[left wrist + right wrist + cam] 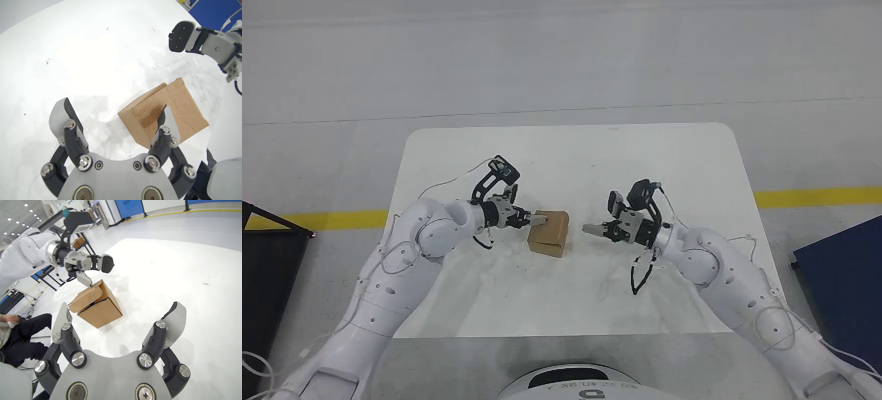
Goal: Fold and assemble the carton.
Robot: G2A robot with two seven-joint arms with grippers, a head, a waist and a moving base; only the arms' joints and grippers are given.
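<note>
The carton [548, 233] sits centre of the table [682, 160], light and crushable, I judge. My left gripper [116, 106], wide, rests one finger [85, 278] on its top flap [87, 298]. My right gripper [121, 306], wide, hangs just right. Grip flap edges.

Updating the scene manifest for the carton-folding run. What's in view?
carton: one, brown, middle of the table, between the two arms.
table: one, white, on a grey floor.
floor line: one, yellow, running behind the table and seen on both sides of it.
blue panel: one, blue, on the floor on the right arm's side.
left tool: one, grey with black pads, open, one finger on the carton's top flap.
right tool: one, grey with black pads, open, near the carton but not touching it.
</note>
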